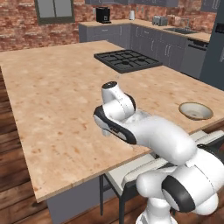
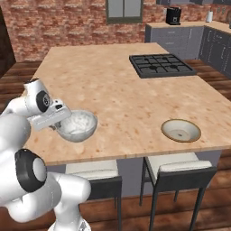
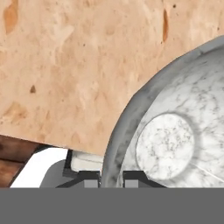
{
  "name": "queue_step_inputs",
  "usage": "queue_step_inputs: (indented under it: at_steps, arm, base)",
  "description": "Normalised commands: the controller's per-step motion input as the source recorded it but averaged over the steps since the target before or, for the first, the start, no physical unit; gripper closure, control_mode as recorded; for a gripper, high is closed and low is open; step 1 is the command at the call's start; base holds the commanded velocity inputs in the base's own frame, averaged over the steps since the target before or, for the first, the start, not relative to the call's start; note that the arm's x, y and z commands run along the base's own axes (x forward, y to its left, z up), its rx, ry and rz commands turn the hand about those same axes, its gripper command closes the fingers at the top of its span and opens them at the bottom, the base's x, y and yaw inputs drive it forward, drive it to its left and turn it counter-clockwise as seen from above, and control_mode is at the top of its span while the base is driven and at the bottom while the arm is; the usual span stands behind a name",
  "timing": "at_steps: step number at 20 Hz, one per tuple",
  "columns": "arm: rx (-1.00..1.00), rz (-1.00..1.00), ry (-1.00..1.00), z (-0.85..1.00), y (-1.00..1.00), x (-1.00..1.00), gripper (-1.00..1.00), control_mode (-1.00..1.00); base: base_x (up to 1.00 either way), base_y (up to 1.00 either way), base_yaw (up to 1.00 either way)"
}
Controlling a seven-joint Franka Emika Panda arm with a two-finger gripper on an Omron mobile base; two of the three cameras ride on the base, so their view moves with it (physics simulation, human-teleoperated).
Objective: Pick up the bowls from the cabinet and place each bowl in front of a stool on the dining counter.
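Marbled bowl held at counter's near edge.
Gripper (image 3: 111, 178) closed on the marbled bowl's (image 2: 79, 125) rim, one finger inside, one outside; the bowl sits low over the counter (image 2: 113, 90), whether touching I cannot tell. A stool (image 2: 92, 173) lies just below the fingers. Cream bowl (image 2: 181, 130) rests on the counter, well apart, above another stool (image 2: 178, 164).

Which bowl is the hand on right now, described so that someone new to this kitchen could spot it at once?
Find the big island with the speckled tan stone top, the dining counter, and look along its near edge above the two stools. The marbled bowl is at the left stool, its rim between the fingers of the hand. It is deep, round and grey-white, unlike the shallow cream bowl with a brown rim at the right stool.
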Motion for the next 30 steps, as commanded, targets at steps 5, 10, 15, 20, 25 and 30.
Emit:
queue_step_inputs:
  at_steps: [5,10,15,20,25,30]
  arm:
    - [0.0,-0.05,0.0,-0.63,0.0,0.62,1.0,-1.0]
    - [-0.01,-0.06,0.01,-0.49,0.0,0.56,1.0,-1.0]
    - [-0.02,-0.05,0.04,-0.44,0.0,0.51,1.0,-1.0]
    - [-0.04,-0.07,0.07,-0.35,0.0,0.44,1.0,-1.0]
    - [-0.02,-0.07,0.07,-0.28,0.0,0.27,1.0,-1.0]
    - [0.13,-0.01,-0.03,-0.04,-0.05,0.0,1.0,-1.0]
  base:
    - [0.0,0.0,0.0]
    - [0.0,0.0,0.0]
    - [0.0,0.0,0.0]
    - [0.0,0.0,0.0]
    - [0.0,0.0,0.0]
    - [0.0,0.0,0.0]
